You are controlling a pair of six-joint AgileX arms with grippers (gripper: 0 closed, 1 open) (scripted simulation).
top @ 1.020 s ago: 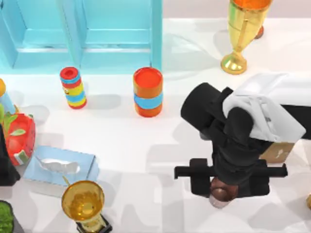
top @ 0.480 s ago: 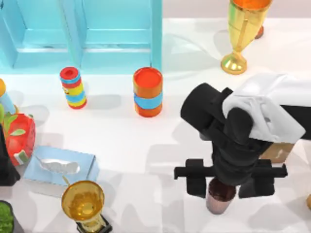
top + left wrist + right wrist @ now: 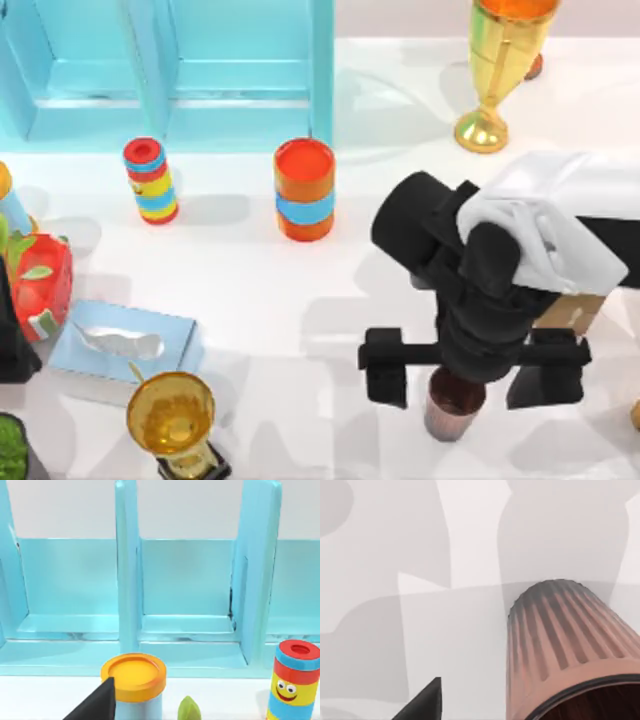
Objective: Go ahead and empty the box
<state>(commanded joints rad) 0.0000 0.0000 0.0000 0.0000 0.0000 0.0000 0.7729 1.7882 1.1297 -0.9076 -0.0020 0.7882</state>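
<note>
My right gripper (image 3: 470, 368) is hanging over the near right part of the white table (image 3: 290, 290), its two black fingers (image 3: 385, 368) now spread wide on either side of the ribbed copper-brown cup (image 3: 453, 402) — a second ago they were drawn in close around it, half a second ago they were parting, and now they are standing well clear of its wall. The cup is standing upright on the table under the wrist, mouth up, and the right wrist view is showing its fluted side (image 3: 565, 640) resting on the bare surface with nothing pinching it.

I am reading this as a release just finished: the cup has been set down outside the pale blue slatted box (image 3: 180, 70), which is sitting along the far left of the table. Its compartments, as seen from my left wrist, are looking bare. In front of it are standing the orange cylinder with a blue band (image 3: 304, 188) and the small striped red, yellow and blue can with a painted face (image 3: 151, 180).

My left arm is parked at the table's left edge; whether its fingers are apart or together I cannot tell.

For the task, this piece seems to be delivered — the next call is lifting straight up without clipping the cup's rim.
</note>
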